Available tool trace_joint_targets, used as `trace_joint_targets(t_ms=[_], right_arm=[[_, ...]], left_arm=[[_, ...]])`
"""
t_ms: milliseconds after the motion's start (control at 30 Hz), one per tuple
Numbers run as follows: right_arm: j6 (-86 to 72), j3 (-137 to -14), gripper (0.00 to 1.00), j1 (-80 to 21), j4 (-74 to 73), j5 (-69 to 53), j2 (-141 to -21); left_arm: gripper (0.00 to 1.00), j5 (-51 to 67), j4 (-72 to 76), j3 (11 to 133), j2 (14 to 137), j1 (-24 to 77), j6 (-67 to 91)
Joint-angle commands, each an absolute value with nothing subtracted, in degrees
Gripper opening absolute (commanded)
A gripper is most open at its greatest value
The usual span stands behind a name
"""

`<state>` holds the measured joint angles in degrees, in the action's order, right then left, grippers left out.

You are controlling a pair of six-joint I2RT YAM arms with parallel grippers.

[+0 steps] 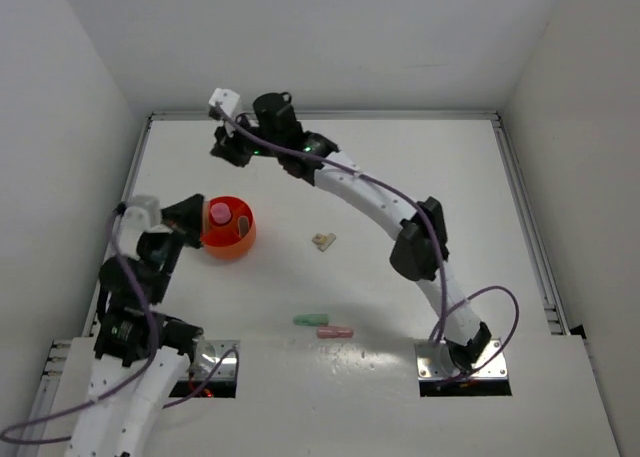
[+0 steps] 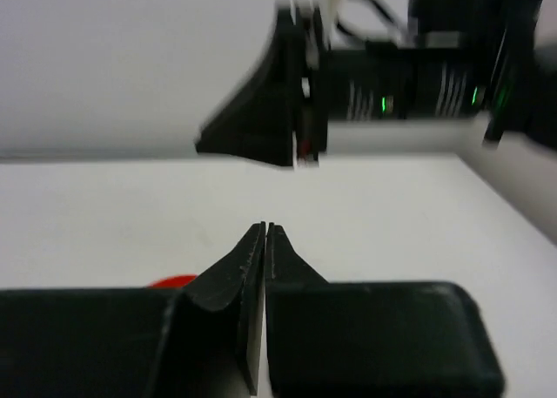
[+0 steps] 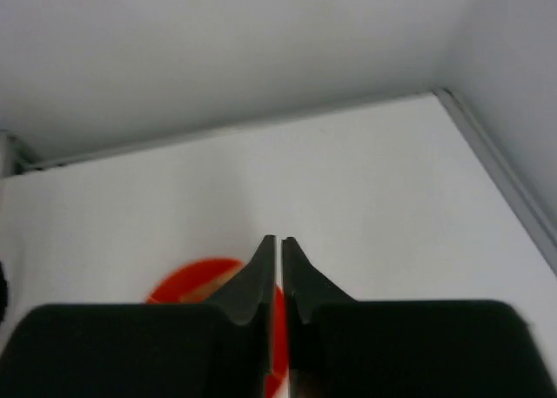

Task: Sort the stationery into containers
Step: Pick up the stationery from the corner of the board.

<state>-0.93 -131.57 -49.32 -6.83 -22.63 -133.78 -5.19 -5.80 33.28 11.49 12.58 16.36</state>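
Stationery (image 1: 322, 241) — three loose; tub (image 1: 233, 246) — one

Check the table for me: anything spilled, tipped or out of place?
Nothing looks spilled or damaged. The orange tub sits upright with a pink-capped tube and a tan stick in it. Only the beige block, green bar and pink bar lie loose on the table, unsorted.

Pink-capped tube (image 1: 219, 214) inside orange tub (image 1: 238, 246)
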Motion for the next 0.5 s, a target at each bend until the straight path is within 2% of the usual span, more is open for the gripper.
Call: trace_joint_targets(t_ms=[0,33,100,133,200,233,267,300,367,400,467], right_arm=[[14.73,-127.81,0.24,-44.75,-24.05,-6.6,-123.24],[18.25,-123.88,0.49,-43.95,-30.96,-6.59,-121.4],[25.28,-119.73,0.67,-41.76,-36.8,-3.72,-116.29],[26.88,-116.49,0.74,-40.79,-42.92,-4.3,-115.06],[28.04,-110.52,0.81,-37.55,-46.22,-3.0,-111.64],[28.04,-108.13,0.84,-36.4,-47.8,-3.6,-110.23],[27.52,-105.15,0.83,-35.17,-48.68,-5.17,-108.39],[26.03,-98.07,0.77,-32.98,-47.73,-5.19,-104.02],[23.92,-91.0,0.22,-31.3,-42.66,-4.58,-99.34],[21.99,-85.05,0.0,-30.07,-40.89,-4.57,-97.14],[20.4,-77.39,0.0,-28.57,-35.2,-3.87,-91.16]], left_arm=[[0.11,15.51,-8.95,39.17,26.76,15.64,15.38],[0.13,17.47,-10.88,40.85,30.98,17.21,15.38],[0.18,20.03,-16.33,45.24,38.55,19.41,14.5],[0.31,20.74,-17.39,46.22,43.98,22.21,14.5],[0.5,22.41,-17.93,47.37,46.92,25.21,11.78],[0.67,23.54,-17.93,47.37,49.02,28.1,11.26],[0.71,24.69,-19.23,48.07,50.17,29.69,9.77],[0.74,24.7,-20.12,49.21,51.49,31.27,9.76],[0.75,23.91,-23.18,50.18,56.39,36.98,9.76],[0.75,23.12,-24.6,51.66,58.43,39.18,9.15],[0.66,20.31,-28.1,53.34,65.08,46.64,8.53]])
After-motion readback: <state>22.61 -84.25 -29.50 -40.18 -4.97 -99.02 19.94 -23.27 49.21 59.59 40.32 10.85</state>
